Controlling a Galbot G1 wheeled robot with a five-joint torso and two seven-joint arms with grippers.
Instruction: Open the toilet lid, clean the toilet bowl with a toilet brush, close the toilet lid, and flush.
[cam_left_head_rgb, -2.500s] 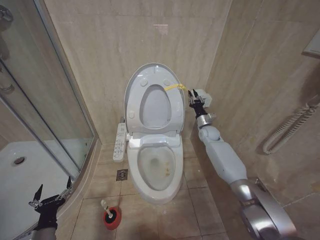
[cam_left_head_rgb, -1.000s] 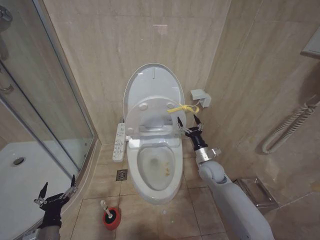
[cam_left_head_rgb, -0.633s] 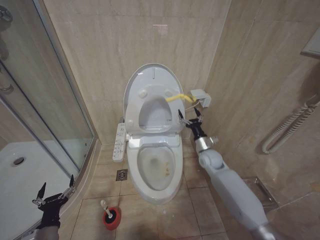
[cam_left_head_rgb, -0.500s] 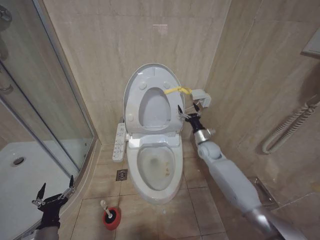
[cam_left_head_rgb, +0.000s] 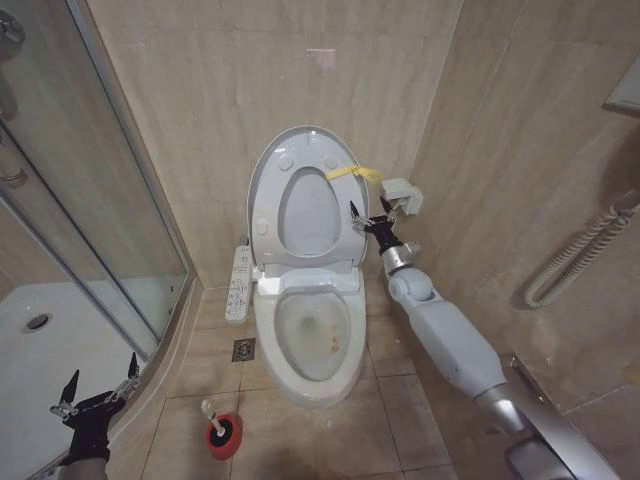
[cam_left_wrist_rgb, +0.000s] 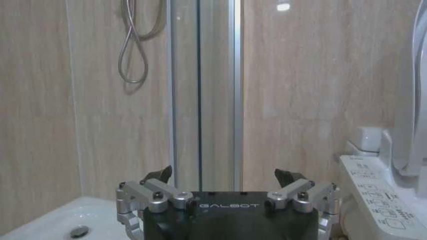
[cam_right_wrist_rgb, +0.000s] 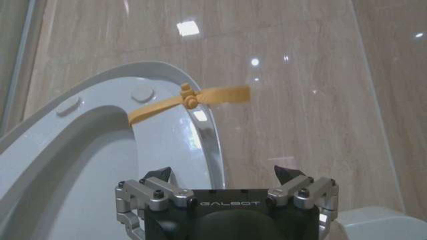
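The toilet lid (cam_left_head_rgb: 305, 140) stands upright against the wall, with the ring seat (cam_left_head_rgb: 270, 215) raised flat against it. A yellow strap (cam_left_head_rgb: 352, 173) hangs at their right edge. My right gripper (cam_left_head_rgb: 368, 218) is open just right of that edge, below the strap, holding nothing. In the right wrist view the gripper (cam_right_wrist_rgb: 223, 174) points at the lid's rim (cam_right_wrist_rgb: 143, 75) and the strap (cam_right_wrist_rgb: 193, 100). The toilet bowl (cam_left_head_rgb: 312, 335) lies open with a brownish stain inside. The toilet brush (cam_left_head_rgb: 211, 411) stands in a red holder (cam_left_head_rgb: 224, 436) on the floor. My left gripper (cam_left_head_rgb: 95, 392) hangs open at the lower left.
A glass shower screen (cam_left_head_rgb: 90, 200) and white shower tray (cam_left_head_rgb: 40, 350) fill the left side. A control panel (cam_left_head_rgb: 240, 283) sticks out on the bowl's left. A small white wall box (cam_left_head_rgb: 402, 193) sits near the right gripper. A coiled hose (cam_left_head_rgb: 575, 265) hangs on the right wall.
The seat, tilted forward earlier, is up against the lid. My right gripper sank slightly by the right edge. My left gripper rose slightly.
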